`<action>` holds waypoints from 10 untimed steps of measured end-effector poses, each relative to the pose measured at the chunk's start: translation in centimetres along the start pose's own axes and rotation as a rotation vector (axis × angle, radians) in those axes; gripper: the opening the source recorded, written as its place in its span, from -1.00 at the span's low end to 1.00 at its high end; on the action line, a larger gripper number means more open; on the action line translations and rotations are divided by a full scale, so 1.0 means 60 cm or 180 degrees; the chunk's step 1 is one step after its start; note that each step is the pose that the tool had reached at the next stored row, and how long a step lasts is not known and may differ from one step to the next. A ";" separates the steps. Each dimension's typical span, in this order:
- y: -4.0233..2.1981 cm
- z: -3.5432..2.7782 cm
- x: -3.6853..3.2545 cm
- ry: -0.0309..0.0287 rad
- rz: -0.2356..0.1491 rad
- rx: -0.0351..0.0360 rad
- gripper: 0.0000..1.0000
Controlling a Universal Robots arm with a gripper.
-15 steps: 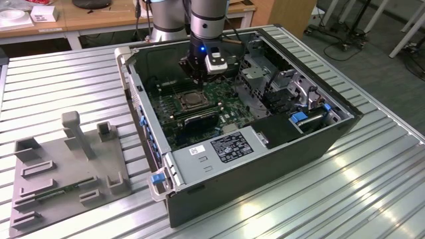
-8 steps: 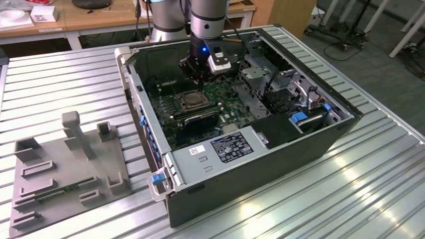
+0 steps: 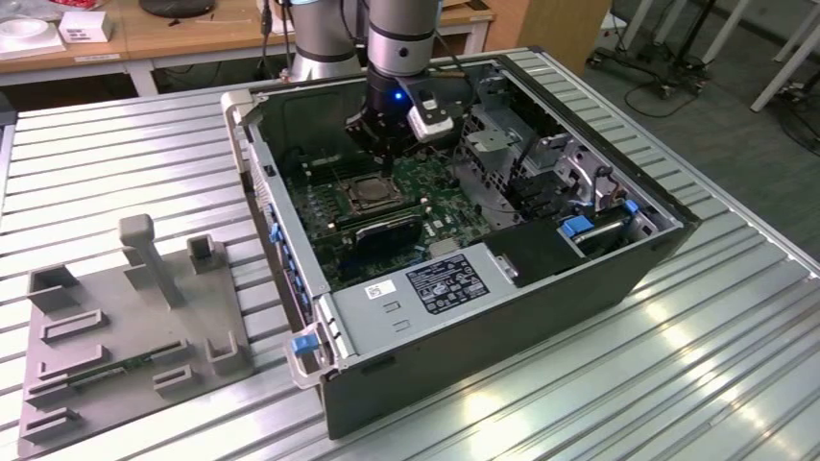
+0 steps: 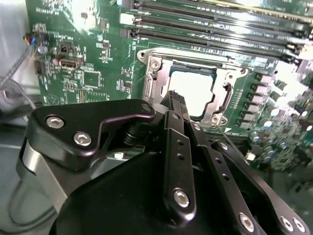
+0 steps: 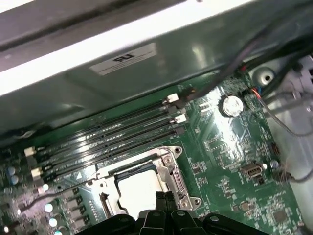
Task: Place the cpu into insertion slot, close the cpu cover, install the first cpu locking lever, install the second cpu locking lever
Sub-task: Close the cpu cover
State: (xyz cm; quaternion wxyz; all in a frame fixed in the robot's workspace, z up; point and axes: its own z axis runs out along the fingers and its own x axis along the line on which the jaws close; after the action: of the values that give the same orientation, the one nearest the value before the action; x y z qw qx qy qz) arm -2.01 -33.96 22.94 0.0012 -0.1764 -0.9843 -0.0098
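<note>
You find the cpu [image 4: 191, 90] flat and face up in the insertion slot [image 3: 363, 192]. The cpu cover [image 4: 230, 76] is folded down on it, and the pale square shows through its window. Being square, it has no long side. The gripper [image 4: 174, 98] has its fingers pressed together, with the tips just at the cover's edge. The black memory slots [image 5: 107, 142] run along two opposite sides. All this sits on the green board [image 3: 436, 192] inside the open computer case [image 3: 513, 336], which lies on the counter [image 3: 129, 144]. A white label [image 5: 123, 59] is on the case wall; its print is too small to tell.
</note>
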 end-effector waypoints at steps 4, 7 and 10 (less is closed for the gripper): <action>0.000 0.000 0.000 0.0003 -0.0198 -0.0009 -0.79; 0.000 0.000 0.000 0.0006 -0.0344 -0.0016 -0.79; 0.000 0.000 0.000 0.0009 -0.0490 -0.0023 -0.79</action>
State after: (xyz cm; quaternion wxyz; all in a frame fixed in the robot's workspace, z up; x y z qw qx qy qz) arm -2.01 -33.97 22.91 0.0012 -0.1002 -0.9949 -0.0137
